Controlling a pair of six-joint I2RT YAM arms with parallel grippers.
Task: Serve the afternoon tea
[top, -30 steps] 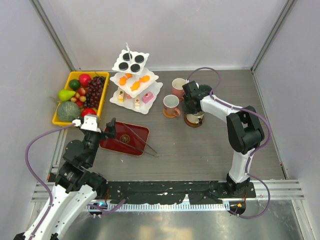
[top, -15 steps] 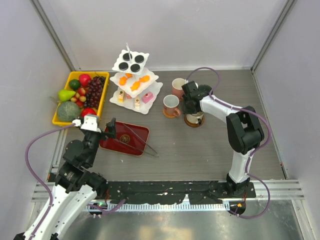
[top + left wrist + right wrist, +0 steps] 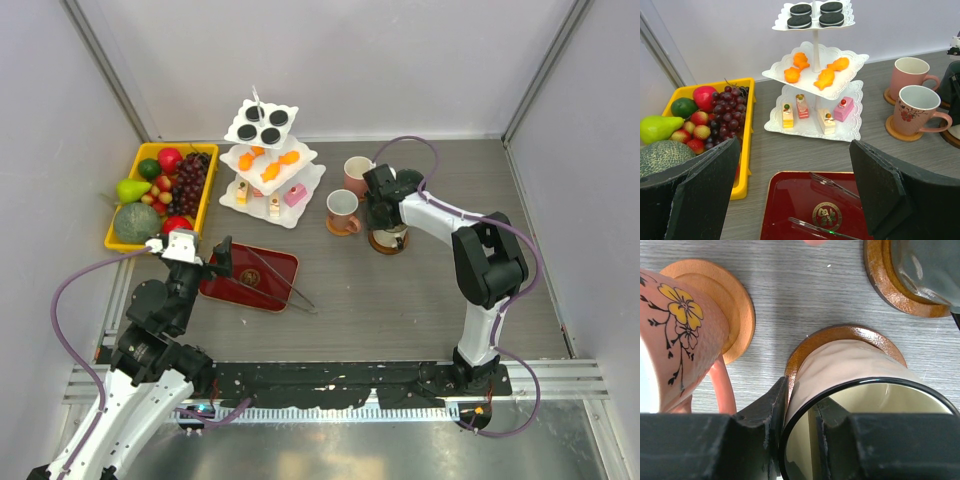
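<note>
Under right gripper [image 3: 799, 412], beige mug [image 3: 850, 365] rim pinched (mug mostly hidden from above); left gripper [image 3: 795, 160] gaping.

I work in a robot test cell: plain white panels [image 3: 350, 60] wall my grey bench [image 3: 400, 300], with its tiered stand [image 3: 228, 199] of pastries, on three sides. Metal posts [image 3: 110, 70] rise at its far corners. My left arm [image 3: 160, 310] and right arm [image 3: 485, 265] are mounted on a slotted metal rail [image 3: 560, 375] along its near edge, purple cables [image 3: 57, 300] looping loose.
</note>
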